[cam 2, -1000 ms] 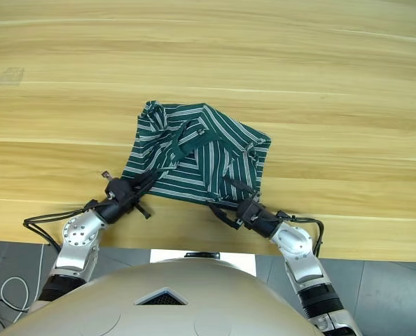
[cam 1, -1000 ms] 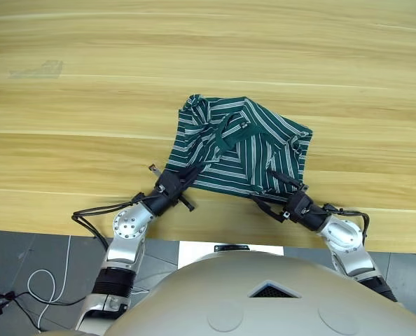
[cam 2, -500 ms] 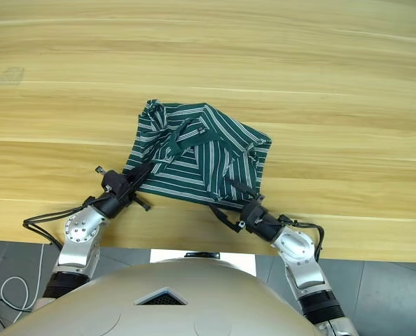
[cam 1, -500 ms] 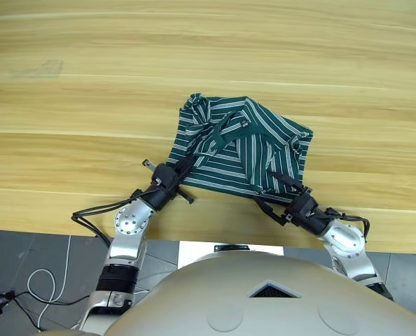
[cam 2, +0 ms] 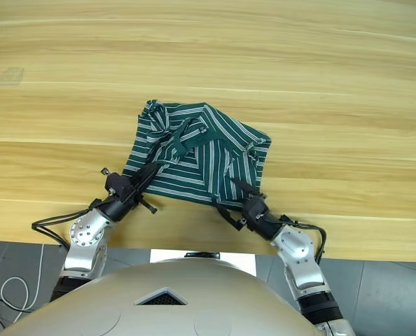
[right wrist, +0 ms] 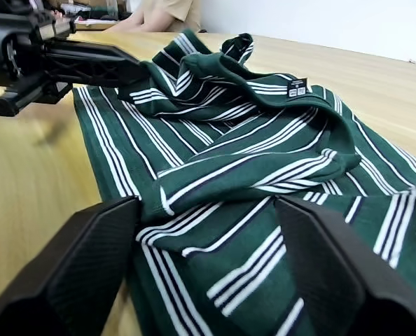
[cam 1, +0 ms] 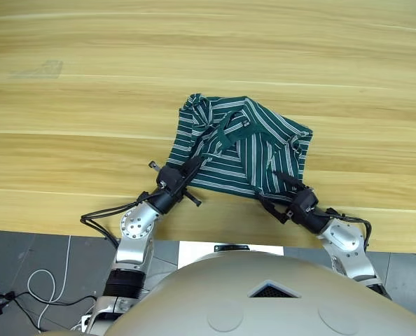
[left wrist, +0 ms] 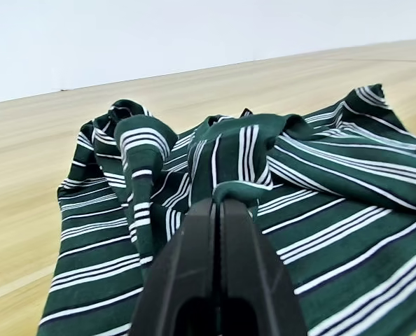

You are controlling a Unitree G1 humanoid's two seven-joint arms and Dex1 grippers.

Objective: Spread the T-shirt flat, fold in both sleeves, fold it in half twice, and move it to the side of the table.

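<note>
Here the left gripper point(left wrist: 218, 204) pinches a T-shirt point(cam 1: 246, 150) fold, closed; the right gripper point(right wrist: 208, 210) gapes wide over its hem

crumpled t-shirt point(cam 1: 244, 150) lies on wooden table point(cam 1: 89, 105)

Each arm ends in a matte black two-finger gripper, the left gripper point(cam 1: 192, 166) and the right gripper point(cam 1: 269, 187). Each sits on a silver cylindrical wrist housing point(cam 1: 136, 225) whose round face bears a ring of small screws. Black cables point(cam 1: 101, 214) loop beside each housing at the table point(cam 1: 68, 161) edge.
</note>
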